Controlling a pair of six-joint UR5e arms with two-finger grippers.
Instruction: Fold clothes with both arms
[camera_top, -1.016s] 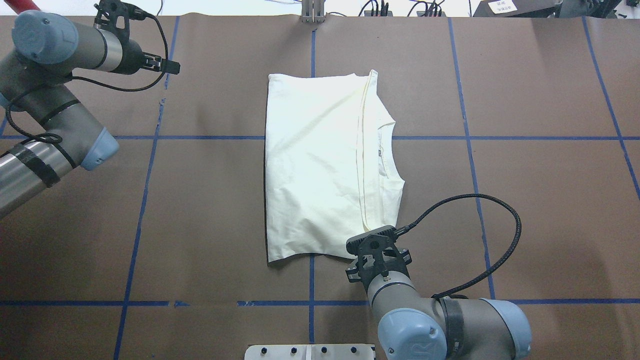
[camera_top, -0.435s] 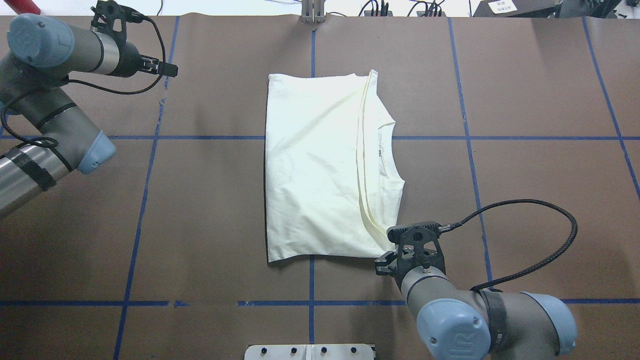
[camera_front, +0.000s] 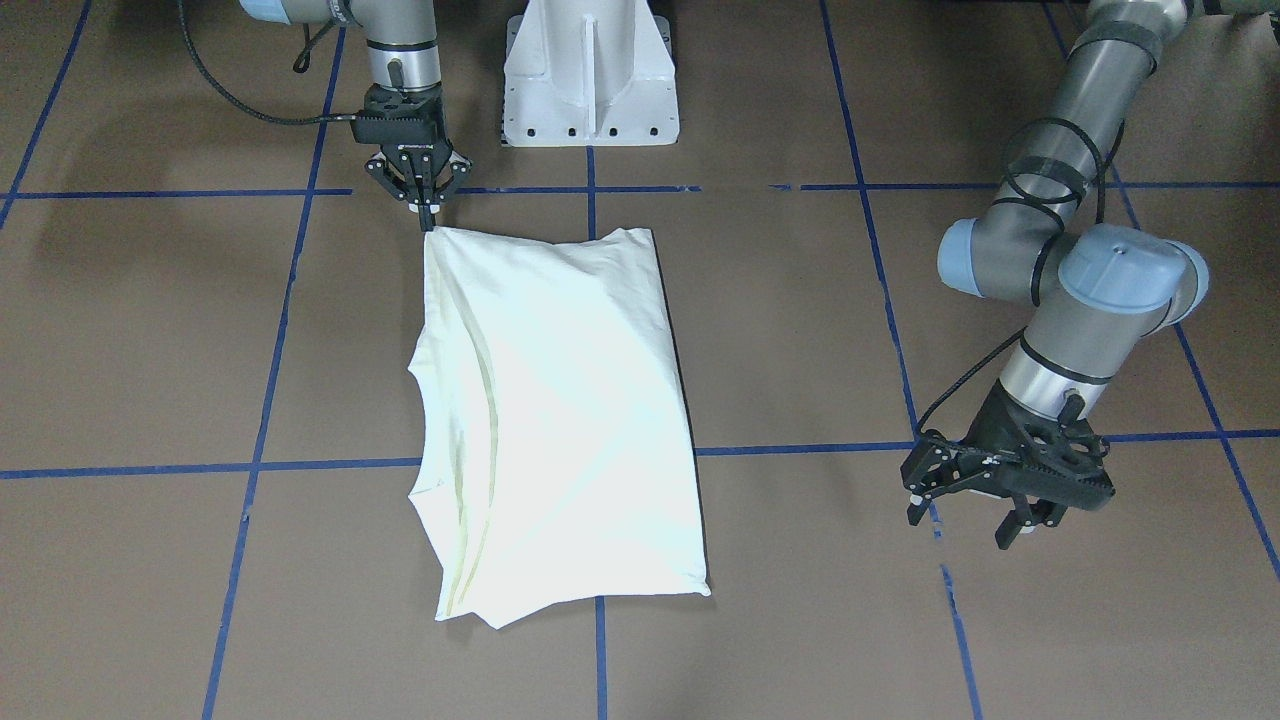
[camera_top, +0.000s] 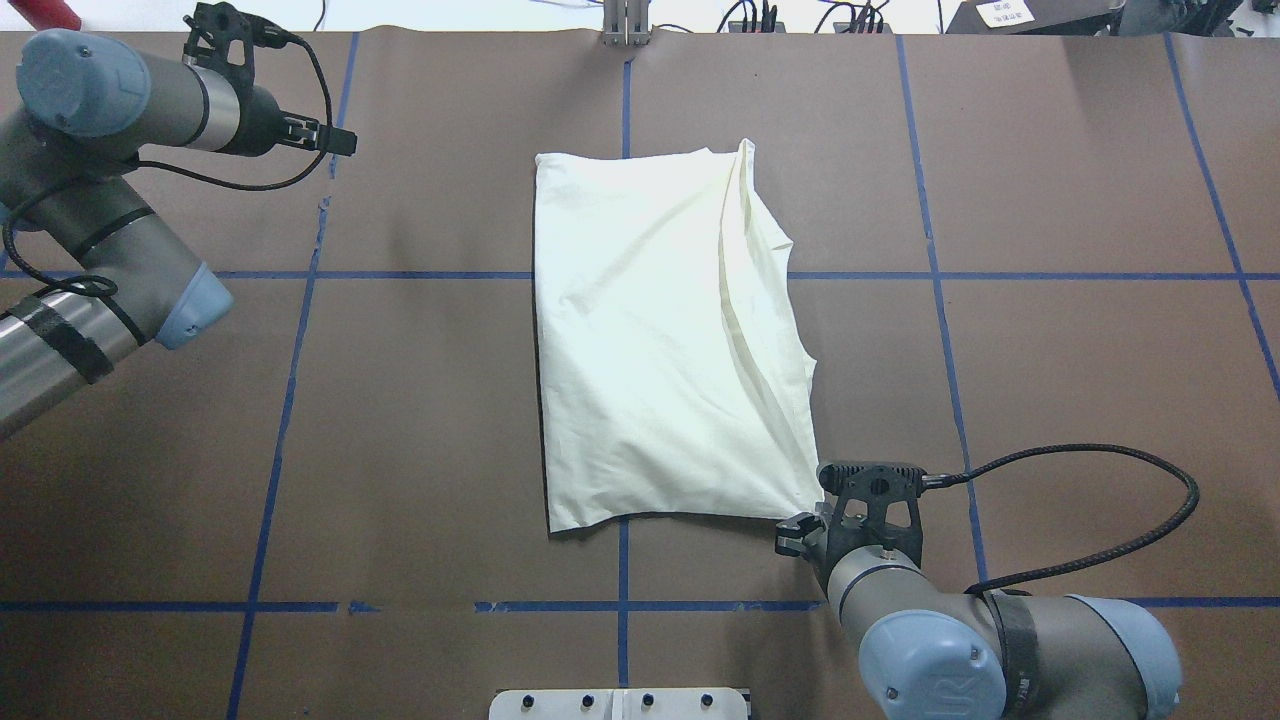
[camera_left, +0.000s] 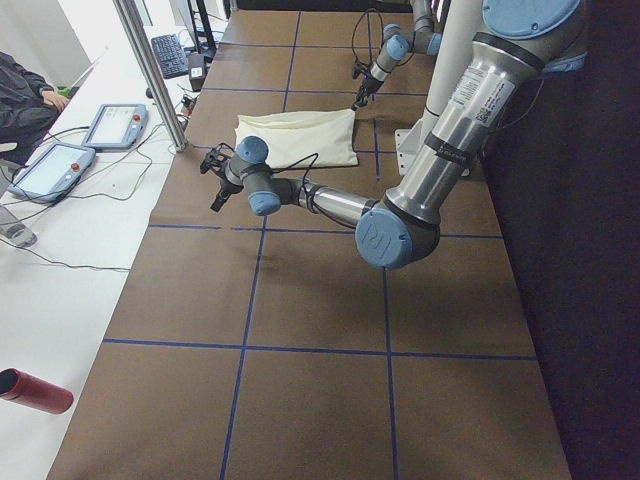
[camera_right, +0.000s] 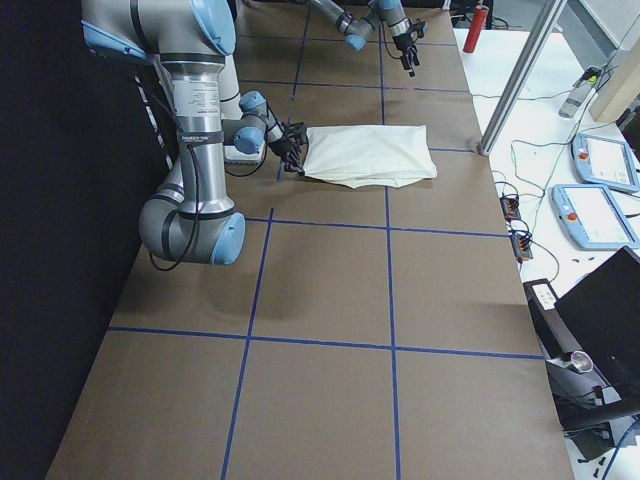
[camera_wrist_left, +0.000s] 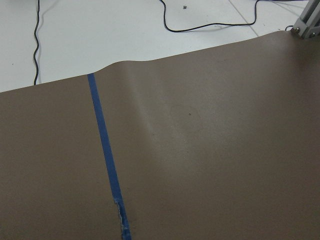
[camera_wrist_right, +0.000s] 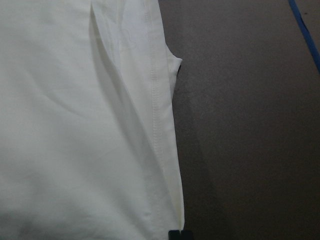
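faint "ur" logo on a blue joint cap (camera_top: 932, 682)

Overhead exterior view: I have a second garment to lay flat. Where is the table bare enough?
Two bare patches on the brown paper-covered table: between the cream-white folded T-shirt and the left gripper, and right of the shirt, beyond the blue tape line. Crowded: the shirt's near right corner, where the right gripper pinches it and its black cable loops.

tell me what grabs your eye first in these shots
A folded cream-white T-shirt glows at the middle of the brown table with its blue tape grid. The right gripper pinches the shirt's corner nearest the robot's right side, the cloth drawn taut toward it. The left gripper hangs open far off to the left, apart from the cloth.
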